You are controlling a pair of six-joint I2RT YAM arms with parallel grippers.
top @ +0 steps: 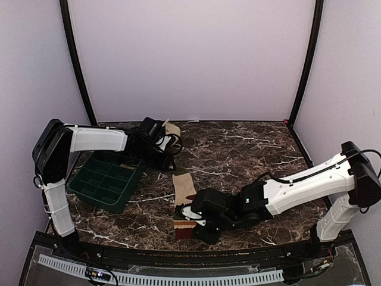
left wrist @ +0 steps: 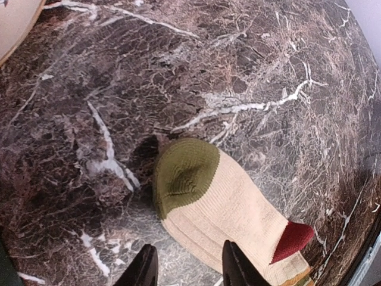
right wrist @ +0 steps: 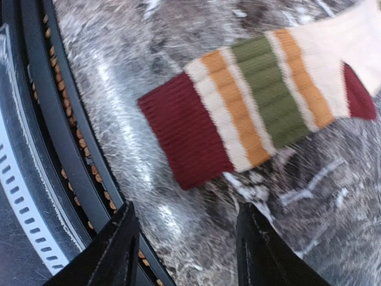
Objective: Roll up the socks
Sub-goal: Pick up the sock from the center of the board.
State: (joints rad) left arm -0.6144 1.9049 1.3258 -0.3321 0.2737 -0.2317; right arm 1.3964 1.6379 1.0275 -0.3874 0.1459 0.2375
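Observation:
The striped sock (top: 183,199) lies flat on the marble, lengthwise toward the near edge. In the right wrist view its dark red cuff (right wrist: 184,134) and its orange and green stripes lie just ahead of my right gripper (right wrist: 187,211), which is open over bare marble beside the table's near rail. In the left wrist view the green toe (left wrist: 181,173), cream foot and red heel show, and my left gripper (left wrist: 186,253) is open just short of the toe end, holding nothing. A plain tan container stands at the back, beside my left gripper (top: 166,154). My right gripper (top: 188,215) hovers at the cuff.
A dark green tray (top: 107,180) with compartments sits at the left, under the left arm. The black and grey rail (right wrist: 36,149) of the near table edge runs close to my right gripper. Pale walls enclose the back and sides.

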